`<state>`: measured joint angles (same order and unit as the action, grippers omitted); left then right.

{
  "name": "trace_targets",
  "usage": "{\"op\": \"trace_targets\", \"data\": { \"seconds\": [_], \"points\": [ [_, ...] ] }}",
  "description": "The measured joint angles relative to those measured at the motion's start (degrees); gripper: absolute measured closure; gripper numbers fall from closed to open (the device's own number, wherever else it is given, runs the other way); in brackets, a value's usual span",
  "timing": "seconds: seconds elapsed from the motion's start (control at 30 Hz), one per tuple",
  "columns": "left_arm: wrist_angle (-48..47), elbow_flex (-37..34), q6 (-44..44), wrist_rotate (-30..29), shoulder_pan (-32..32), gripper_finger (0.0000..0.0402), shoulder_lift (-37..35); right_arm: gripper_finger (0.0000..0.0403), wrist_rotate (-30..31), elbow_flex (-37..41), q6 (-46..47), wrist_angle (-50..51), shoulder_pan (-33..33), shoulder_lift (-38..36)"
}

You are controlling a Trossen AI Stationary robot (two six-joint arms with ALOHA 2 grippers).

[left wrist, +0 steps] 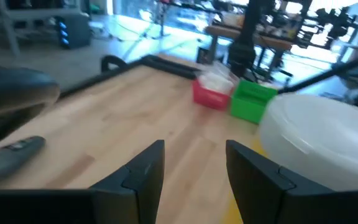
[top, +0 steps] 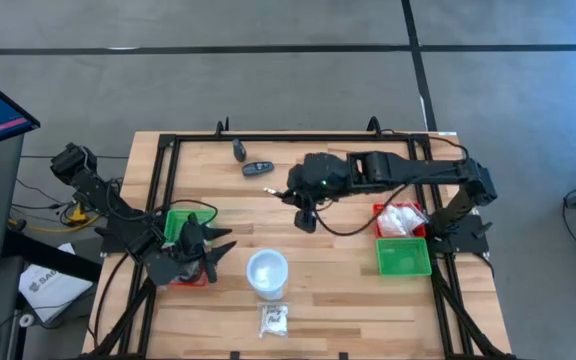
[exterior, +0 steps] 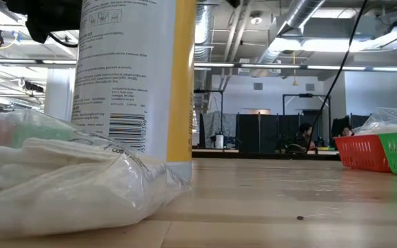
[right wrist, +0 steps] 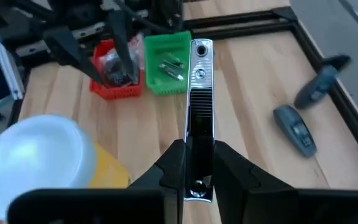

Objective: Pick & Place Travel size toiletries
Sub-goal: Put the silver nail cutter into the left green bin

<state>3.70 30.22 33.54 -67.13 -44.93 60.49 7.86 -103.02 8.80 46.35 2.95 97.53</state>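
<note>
I am carrying a clipper, right gripper clamped on it, above the table's middle (left gripper moving in half-open to take it); next, a handover.

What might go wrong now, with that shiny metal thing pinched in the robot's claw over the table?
The right gripper pinches the nail clipper only near one end, so the long piece might swivel or slip out and fall to the table. Carrying it toward the left gripper, the arm may knock the tall white-capped bottle standing mid-table. The handover brings the grippers close together, so the arms might bump there.
</note>
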Motion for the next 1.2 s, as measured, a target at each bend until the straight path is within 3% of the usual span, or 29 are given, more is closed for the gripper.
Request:
{"op": "trace_targets", "data": {
  "seconds": [0.27,0.47,0.63,0.93,1.2],
  "points": [
    [0.8,0.0,-1.8,-2.6,2.3,0.0239,-0.9,0.0357,-9.0,0.2,-5.3,-3.6,-4.8,1.5],
    [1.9,0.0,-4.4,-0.3,7.2,0.0239,-0.9,0.0357,-15.5,0.2,-9.6,-7.4,-5.3,2.6],
    [4.9,0.0,-9.4,0.0,10.1,0.0239,-1.3,0.0357,-16.5,0.1,-12.5,-8.9,-5.4,3.9],
    [13.4,0.0,-19.1,10.7,15.6,0.0239,-2.2,0.0357,-22.7,0.2,-13.5,-11.2,-7.5,7.0],
    [15.3,0.0,-21.9,14.2,17.7,0.0239,-2.2,0.0357,-25.8,2.2,-15.0,-15.3,-7.3,6.7]
  ]
}}
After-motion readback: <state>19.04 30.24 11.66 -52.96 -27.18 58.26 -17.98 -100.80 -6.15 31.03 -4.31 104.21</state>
